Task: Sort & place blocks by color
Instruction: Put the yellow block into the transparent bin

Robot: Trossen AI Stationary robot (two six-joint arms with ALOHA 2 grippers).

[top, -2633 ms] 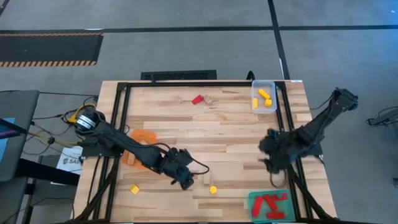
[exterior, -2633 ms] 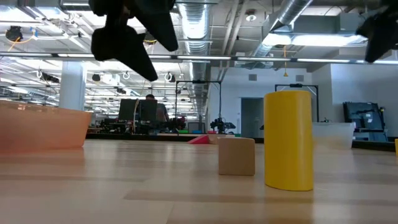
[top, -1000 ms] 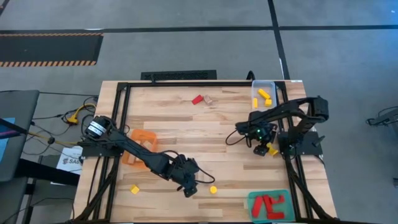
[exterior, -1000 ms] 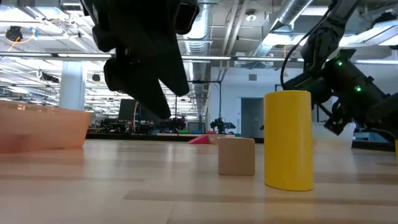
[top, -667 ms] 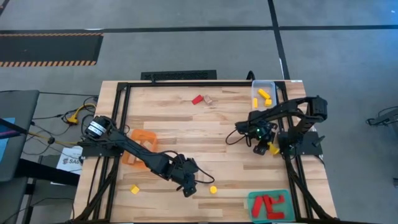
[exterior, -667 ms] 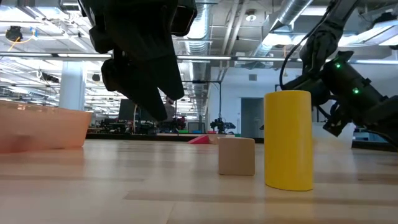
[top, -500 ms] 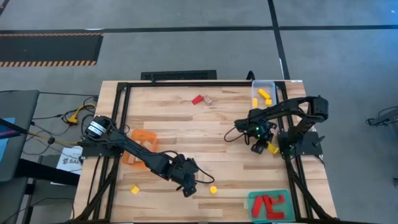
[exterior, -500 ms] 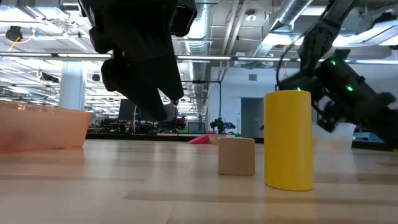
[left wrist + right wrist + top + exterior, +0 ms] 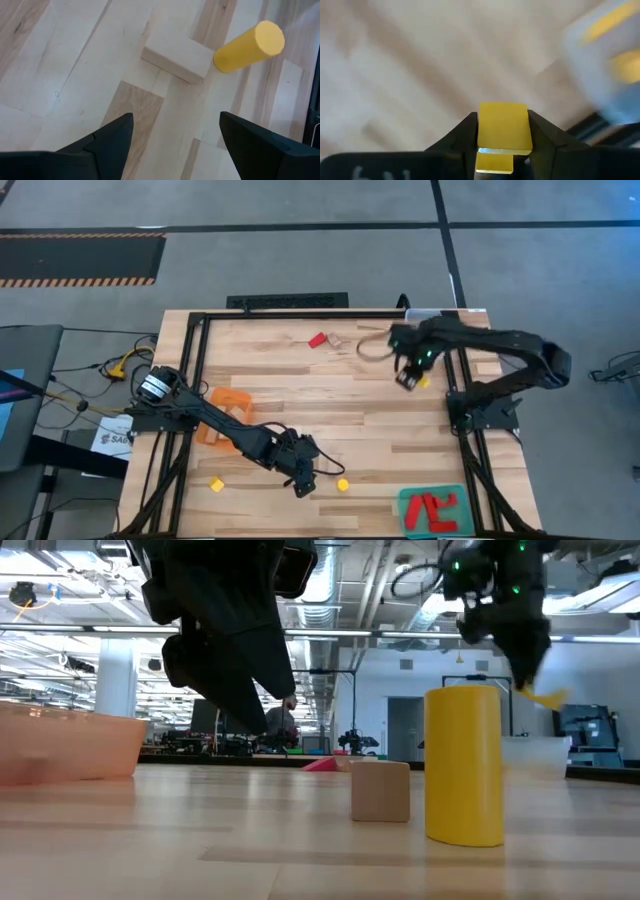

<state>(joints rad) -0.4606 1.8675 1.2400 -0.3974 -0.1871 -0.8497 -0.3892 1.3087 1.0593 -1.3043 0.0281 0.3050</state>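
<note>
Yellow block (image 9: pixel 503 120) is clamped in right hand (image 9: pixel 412 377) upper right, for clear tray (image 9: pixel 610 75); left hand (image 9: pixel 303 483) spread above wood block (image 9: pixel 176 61).

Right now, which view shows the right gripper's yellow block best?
Right wrist view: the yellow block fills the right gripper, clamped. High view shows a yellow speck; low view a corner; left wrist view nothing.

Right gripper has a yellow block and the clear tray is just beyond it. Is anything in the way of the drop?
Nothing visible. The right gripper, shut on the yellow block, hangs above bare table beside the clear tray; the tray holds only yellow blocks. The red block lies well off to the side.
</note>
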